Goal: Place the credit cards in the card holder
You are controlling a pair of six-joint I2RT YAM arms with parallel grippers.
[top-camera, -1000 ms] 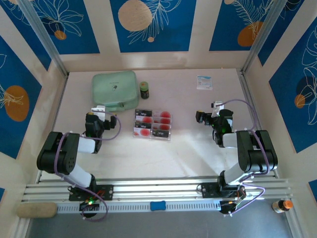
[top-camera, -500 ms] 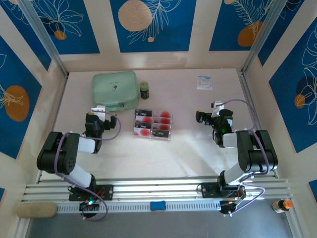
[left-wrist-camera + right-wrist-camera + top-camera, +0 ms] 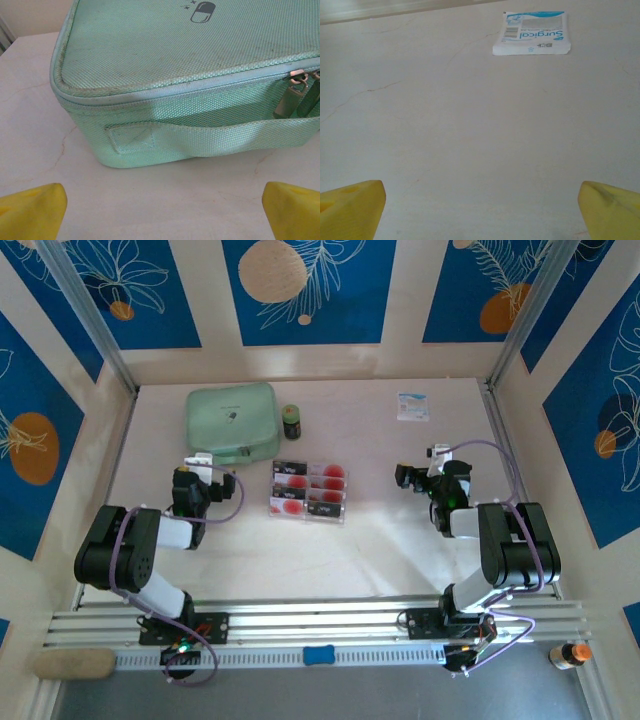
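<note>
The credit cards point(image 3: 327, 478), white with red circles and black strips, lie in a clear tray point(image 3: 308, 492) at the table's middle. The tray is the card holder. My left gripper point(image 3: 197, 466) sits left of the tray and points at the mint-green zip case point(image 3: 231, 423). In the left wrist view that gripper point(image 3: 162, 212) is open, its yellow fingertips point(image 3: 35, 210) wide apart over bare table just short of the case point(image 3: 190, 75). My right gripper point(image 3: 437, 466) is right of the tray, open point(image 3: 482, 212) over bare table, nothing between its fingertips point(image 3: 352, 207).
A small dark and green object point(image 3: 291, 421) stands just right of the case. A white and blue "Surgical" packet point(image 3: 412, 406) point(image 3: 532, 33) lies at the back right. Walls close the table on three sides.
</note>
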